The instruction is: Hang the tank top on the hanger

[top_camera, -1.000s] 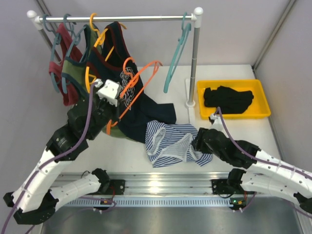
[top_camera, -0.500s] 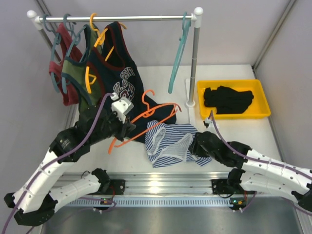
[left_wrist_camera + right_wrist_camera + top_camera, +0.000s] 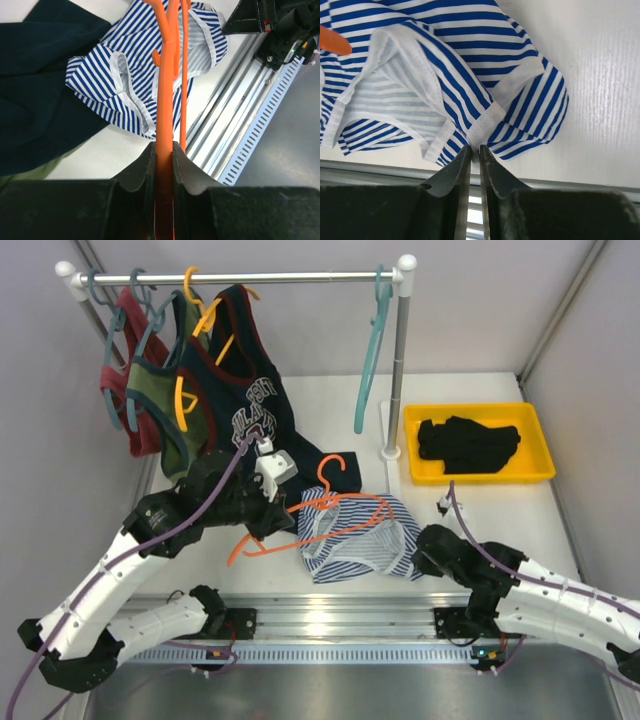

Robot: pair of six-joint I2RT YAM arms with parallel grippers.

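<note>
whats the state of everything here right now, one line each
tank top, crumpled on table, not hung
hanger, gripped at one end, over the tank top
left gripper, shut on hanger
right gripper, shut on tank top's trim
navy top, hanging on rail
teal hanger, hanging bare
black garment, heaped in yellow tray

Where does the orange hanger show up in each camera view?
Top external: the hanger is in the centre, lying across the striped tank top.
Left wrist: the hanger runs from bottom centre to the top edge.
Right wrist: only the hanger tip shows, at the left edge.
Shared landmark: the tank top, visible in all three.
</note>
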